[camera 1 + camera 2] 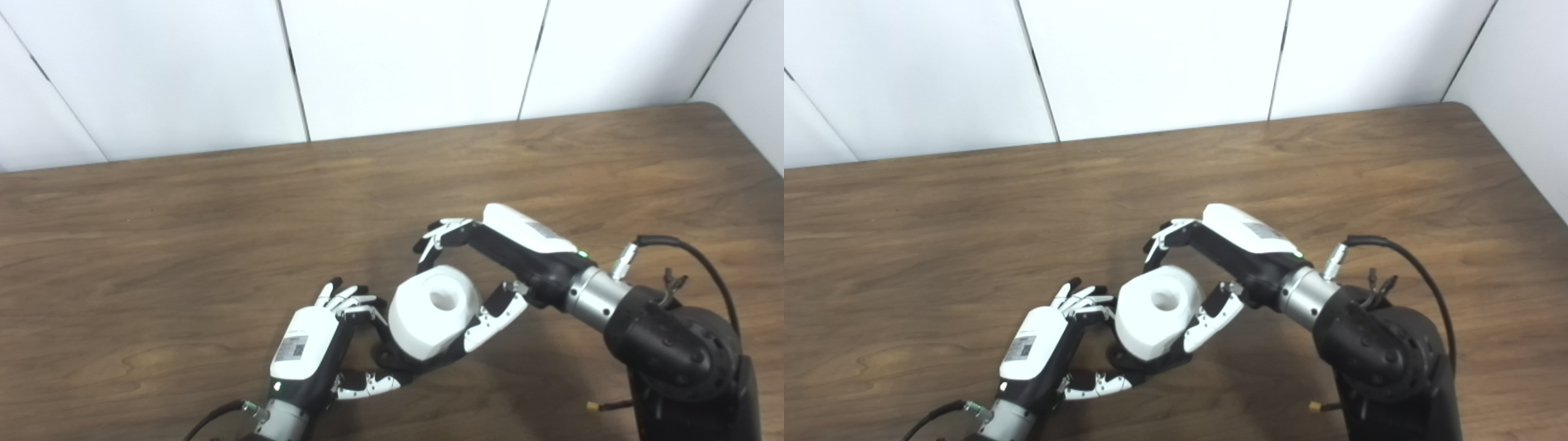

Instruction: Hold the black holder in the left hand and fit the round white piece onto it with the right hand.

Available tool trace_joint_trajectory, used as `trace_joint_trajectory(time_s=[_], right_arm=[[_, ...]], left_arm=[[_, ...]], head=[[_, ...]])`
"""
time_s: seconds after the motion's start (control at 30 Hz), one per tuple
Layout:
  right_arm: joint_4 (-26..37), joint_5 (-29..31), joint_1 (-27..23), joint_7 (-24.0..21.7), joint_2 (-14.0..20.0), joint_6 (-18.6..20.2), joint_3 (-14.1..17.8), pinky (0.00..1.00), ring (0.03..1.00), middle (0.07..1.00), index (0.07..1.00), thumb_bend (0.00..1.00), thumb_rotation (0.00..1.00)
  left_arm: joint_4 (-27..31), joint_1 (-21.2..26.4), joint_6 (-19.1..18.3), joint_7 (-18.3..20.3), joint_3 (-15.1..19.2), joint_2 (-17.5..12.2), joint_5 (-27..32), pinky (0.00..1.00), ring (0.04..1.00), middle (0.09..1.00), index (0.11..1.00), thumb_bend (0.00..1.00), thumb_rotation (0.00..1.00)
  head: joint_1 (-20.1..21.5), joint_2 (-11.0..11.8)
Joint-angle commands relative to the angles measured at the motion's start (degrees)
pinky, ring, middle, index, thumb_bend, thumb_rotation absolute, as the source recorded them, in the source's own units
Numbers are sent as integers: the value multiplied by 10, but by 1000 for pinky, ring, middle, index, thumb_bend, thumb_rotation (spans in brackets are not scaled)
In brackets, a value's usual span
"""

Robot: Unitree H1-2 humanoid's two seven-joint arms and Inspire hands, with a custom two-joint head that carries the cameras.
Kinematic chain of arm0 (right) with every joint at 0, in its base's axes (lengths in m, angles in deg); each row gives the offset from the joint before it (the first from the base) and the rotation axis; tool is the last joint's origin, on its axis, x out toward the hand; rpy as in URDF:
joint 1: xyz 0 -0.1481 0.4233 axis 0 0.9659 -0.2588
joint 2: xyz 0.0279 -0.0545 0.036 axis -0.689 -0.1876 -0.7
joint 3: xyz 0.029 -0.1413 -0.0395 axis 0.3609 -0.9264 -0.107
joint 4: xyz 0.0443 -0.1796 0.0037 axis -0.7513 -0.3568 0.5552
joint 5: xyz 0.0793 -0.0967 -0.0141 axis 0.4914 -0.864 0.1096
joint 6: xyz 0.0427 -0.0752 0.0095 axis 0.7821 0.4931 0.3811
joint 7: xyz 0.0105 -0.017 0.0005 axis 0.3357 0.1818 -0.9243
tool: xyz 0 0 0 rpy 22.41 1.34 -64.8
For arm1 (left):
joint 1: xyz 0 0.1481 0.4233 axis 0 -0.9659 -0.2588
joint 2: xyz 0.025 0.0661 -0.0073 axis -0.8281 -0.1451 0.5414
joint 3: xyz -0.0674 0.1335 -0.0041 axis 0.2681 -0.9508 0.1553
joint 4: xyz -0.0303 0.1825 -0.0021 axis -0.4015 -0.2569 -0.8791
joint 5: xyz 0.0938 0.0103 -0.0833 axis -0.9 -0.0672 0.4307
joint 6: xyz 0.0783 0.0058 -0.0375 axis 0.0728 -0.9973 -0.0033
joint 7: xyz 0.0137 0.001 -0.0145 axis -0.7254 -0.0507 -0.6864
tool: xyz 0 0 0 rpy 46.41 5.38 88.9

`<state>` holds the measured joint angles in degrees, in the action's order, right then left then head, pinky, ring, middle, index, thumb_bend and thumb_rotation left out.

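Left eye view: wooden table (184, 245), white panel wall (398, 61) behind. Round white piece (433, 318), central hole up, held over black holder (392, 358), holder mostly hidden beneath. Right hand (490, 275) wraps white piece, fingers over far side, thumb on near side. Left hand (334, 343) grips holder at base.

Right eye view: same layout. Left hand (1059, 346) thumb under holder (1127, 361); right hand (1206, 275) closed round white piece (1159, 320), near table centre.
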<state>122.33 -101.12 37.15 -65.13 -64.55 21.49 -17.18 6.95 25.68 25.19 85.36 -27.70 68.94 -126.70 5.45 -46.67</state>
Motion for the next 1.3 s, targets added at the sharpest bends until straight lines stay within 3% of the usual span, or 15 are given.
trace_joint_trajectory(time_s=[0.0, 0.67, 1.27], right_arm=[[5, -2, -9, 28, -4, -2, -6, 893, 910, 791, 481, 523, 131], [-23, 9, 9, 88, 26, -20, -63, 917, 919, 795, 481, 524, 133], [-15, 0, 12, 96, 39, -22, -99, 907, 935, 798, 481, 524, 132]], left_arm=[[-1, 7, -13, -1, 0, 2, -13, 996, 879, 770, 485, 523, 53], [3, 9, -23, 4, -1, 6, -15, 998, 882, 774, 484, 523, 52], [9, 9, -25, 6, -3, 7, -15, 998, 881, 770, 484, 523, 52]], head=[[1, -1], [0, -4], [1, -5]])
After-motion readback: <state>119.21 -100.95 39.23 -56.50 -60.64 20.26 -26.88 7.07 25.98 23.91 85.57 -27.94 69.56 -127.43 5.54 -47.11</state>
